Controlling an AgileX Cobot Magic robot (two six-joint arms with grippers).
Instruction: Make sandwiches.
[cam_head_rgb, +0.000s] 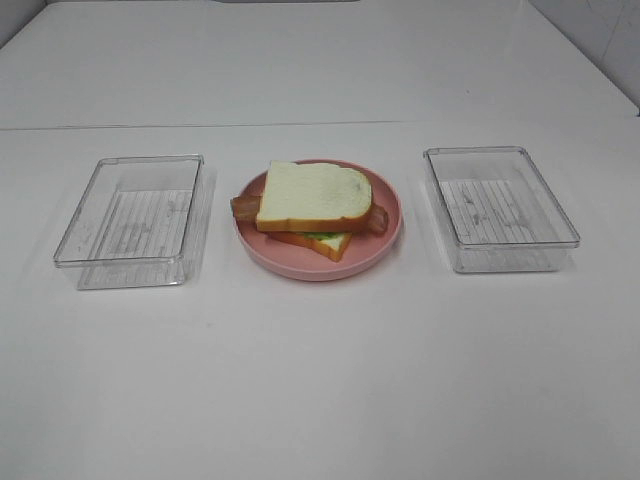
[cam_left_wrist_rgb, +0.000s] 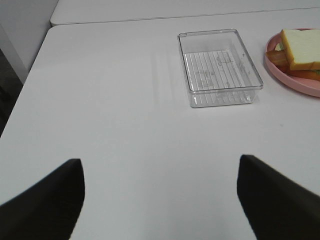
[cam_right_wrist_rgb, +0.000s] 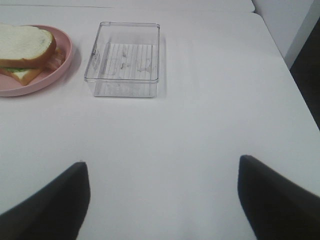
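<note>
Currently, the sandwich (cam_head_rgb: 314, 208) sits assembled on a pink plate (cam_head_rgb: 385, 240) at the middle of the white table (cam_head_rgb: 320, 380). The top bread slice (cam_head_rgb: 314, 196) lies skewed over the bottom bread slice (cam_head_rgb: 318, 244), so one corner of the lower slice projects toward the near rim of the plate. A green lettuce leaf (cam_head_rgb: 322, 237) shows in the gap between the slices. Brown-red bacon strips (cam_head_rgb: 243, 208) protrude from both sides of the stack, the left end reaching over the plate rim and the right one ending inside it. A cheese slice cannot be made out.

Two clear plastic trays flank the plate, each apart from it. The left tray (cam_head_rgb: 132, 220) stands just beside the plate on the left; the right tray (cam_head_rgb: 500, 208) stands a little farther off on the right. Both have ribbed floors and hold nothing visible.

Neither arm appears in the high view. In the left wrist view, the left gripper (cam_left_wrist_rgb: 160, 200) stands with its jaws spread wide above bare table, holding nothing, with the left tray and the plate edge ahead of it. In the right wrist view, the right gripper (cam_right_wrist_rgb: 162, 200) likewise has its jaws spread wide over bare table, holding nothing, well apart from the right tray and the sandwich.
</note>
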